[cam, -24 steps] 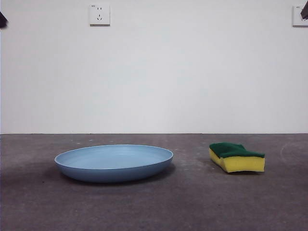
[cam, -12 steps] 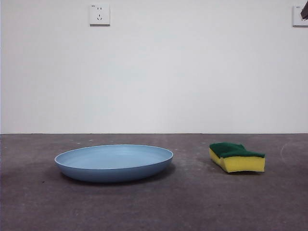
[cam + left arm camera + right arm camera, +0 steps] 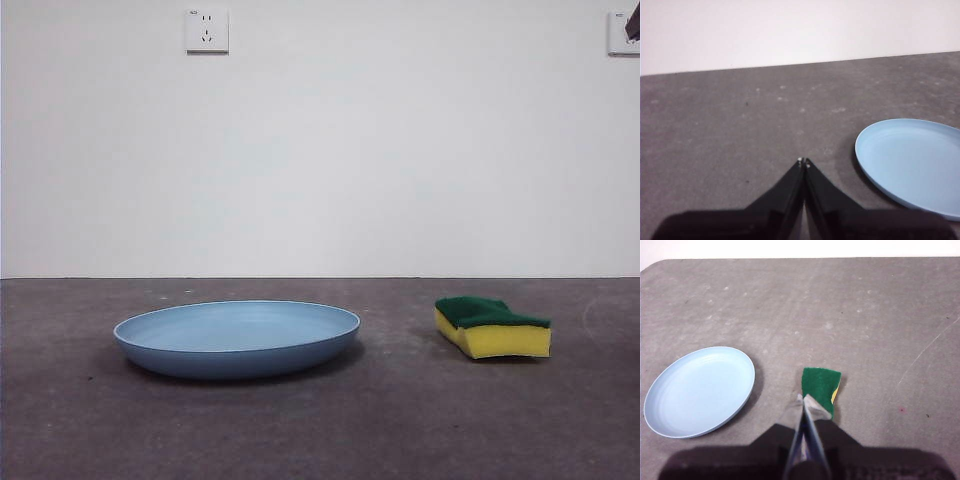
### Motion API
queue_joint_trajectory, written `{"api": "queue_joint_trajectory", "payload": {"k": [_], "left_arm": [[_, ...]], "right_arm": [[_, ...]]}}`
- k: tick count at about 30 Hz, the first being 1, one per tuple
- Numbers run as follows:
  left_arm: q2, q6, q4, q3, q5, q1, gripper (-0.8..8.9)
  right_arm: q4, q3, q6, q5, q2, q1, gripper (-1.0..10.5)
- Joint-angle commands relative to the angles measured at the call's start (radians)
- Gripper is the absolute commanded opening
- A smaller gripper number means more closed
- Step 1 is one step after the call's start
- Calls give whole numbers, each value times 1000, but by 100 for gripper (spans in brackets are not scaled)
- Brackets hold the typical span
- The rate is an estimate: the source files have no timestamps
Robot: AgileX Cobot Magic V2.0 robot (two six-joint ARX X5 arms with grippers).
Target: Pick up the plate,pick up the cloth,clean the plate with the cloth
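Note:
The light-blue plate [image 3: 237, 338] lies flat on the grey table, left of centre in the front view. To its right rests the cloth [image 3: 491, 327], a yellow sponge with a dark green top. My left gripper [image 3: 803, 162] is shut and empty, hovering over bare table beside the plate [image 3: 912, 165]. High above the table, my right gripper [image 3: 803, 400] is shut and empty too, with the cloth [image 3: 821, 385] just beyond its tips and the plate [image 3: 700, 390] off to one side. Only a black tip [image 3: 632, 25] of an arm shows in the front view, at the top right corner.
A white wall stands behind the table, with a socket [image 3: 207, 31] high on the left. The table's far edge [image 3: 790, 65] runs past the plate.
The black tip at the top left corner of the front view has left the picture. Plate and cloth have not moved.

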Motion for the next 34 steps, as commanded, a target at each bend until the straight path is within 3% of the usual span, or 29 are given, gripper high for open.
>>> {"api": "queue_joint_trajectory", "payload": {"k": [1, 34], "left_arm": [[-16, -15, 8, -23, 0, 4, -3], [-35, -23, -43, -47, -2, 3, -3]], "right_arm": [[6, -6, 10, 3, -1, 1, -16], [6, -6, 10, 3, -1, 1, -16]]}}
